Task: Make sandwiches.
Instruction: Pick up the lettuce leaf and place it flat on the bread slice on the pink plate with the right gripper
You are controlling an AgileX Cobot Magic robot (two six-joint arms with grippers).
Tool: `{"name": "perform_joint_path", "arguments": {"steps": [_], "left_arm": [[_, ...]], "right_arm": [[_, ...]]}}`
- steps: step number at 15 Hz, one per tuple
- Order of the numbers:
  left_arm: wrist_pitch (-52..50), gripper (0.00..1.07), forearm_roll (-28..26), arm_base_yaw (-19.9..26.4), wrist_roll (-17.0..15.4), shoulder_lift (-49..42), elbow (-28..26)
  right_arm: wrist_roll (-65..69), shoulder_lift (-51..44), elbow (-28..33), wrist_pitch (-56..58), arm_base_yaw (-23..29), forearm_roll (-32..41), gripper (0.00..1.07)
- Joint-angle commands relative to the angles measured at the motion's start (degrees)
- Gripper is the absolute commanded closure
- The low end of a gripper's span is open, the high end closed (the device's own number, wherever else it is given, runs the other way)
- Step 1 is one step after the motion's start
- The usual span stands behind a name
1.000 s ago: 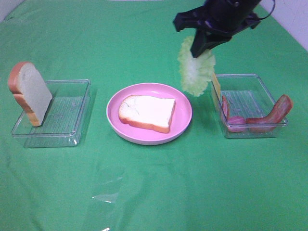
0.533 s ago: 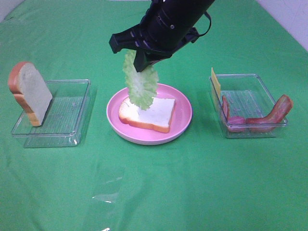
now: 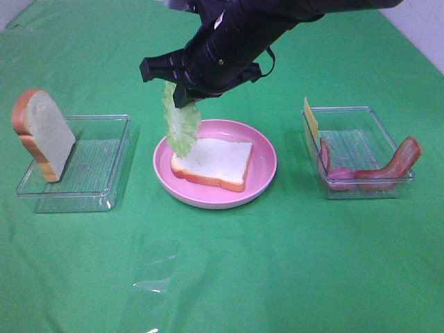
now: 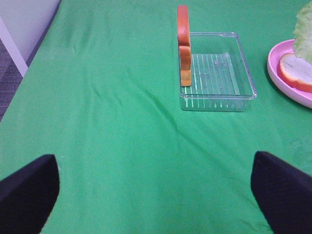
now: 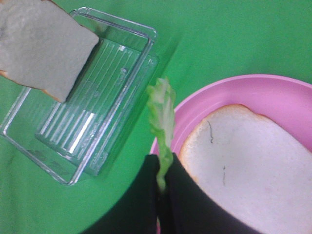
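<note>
right tool [image 5: 164, 176] pinches lettuce [image 3: 182, 128] over pink plate [image 3: 208, 202] rim beside bread [image 3: 218, 161]; left tool [image 4: 156, 191] gaping

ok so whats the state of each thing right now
left gripper, open, empty
right gripper, shut on lettuce leaf
lettuce leaf, hanging at edge of pink plate
flat bread slice, lying bare on plate
upright bread slice, leaning in left tray
bacon, propped on wall of right tray
ham, inside right tray
cheese, standing against its wall
</note>
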Motion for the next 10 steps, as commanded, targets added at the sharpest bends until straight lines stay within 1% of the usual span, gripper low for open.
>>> {"name": "perform_joint_path", "arguments": {"steps": [1,3,5,6,7,8,10], "left_arm": [[-0.2,0.07,-0.1,0.0,0.1,-0.1,0.2],[-0.2,0.07,-0.1,0.0,0.1,-0.1,0.2],[-0.2,0.07,-0.1,0.0,0.2,-0.1,0.2],[-0.2,0.07,-0.1,0.0,0.2,-0.1,0.2],[-0.2,0.07,-0.1,0.0,0.2,-0.1,0.2],[-0.2,0.07,-0.1,0.0,0.2,-0.1,0.2],[-0.2,0.07,-0.1,0.0,0.2,-0.1,0.2]], "right_arm": [[-0.2,3.3,-0.2,-1.3,-0.2,-3.5,1.07],[1.5,6.1,-0.2,-1.3,-0.2,-9.6,1.07],[10.1,9.2,-0.2,-0.8,-0.2,-20.9,1.07],[13.1,9.7,-0.2,-0.7,-0.1,-24.9,1.07],[15.1,9.7,-0.2,-0.7,-0.1,-27.4,1.07],[16.0,9.7,-0.2,-0.7,-0.1,-28.4,1.07],[16.0,9.7,-0.2,-0.3,-0.1,-28.1,1.07]]}}
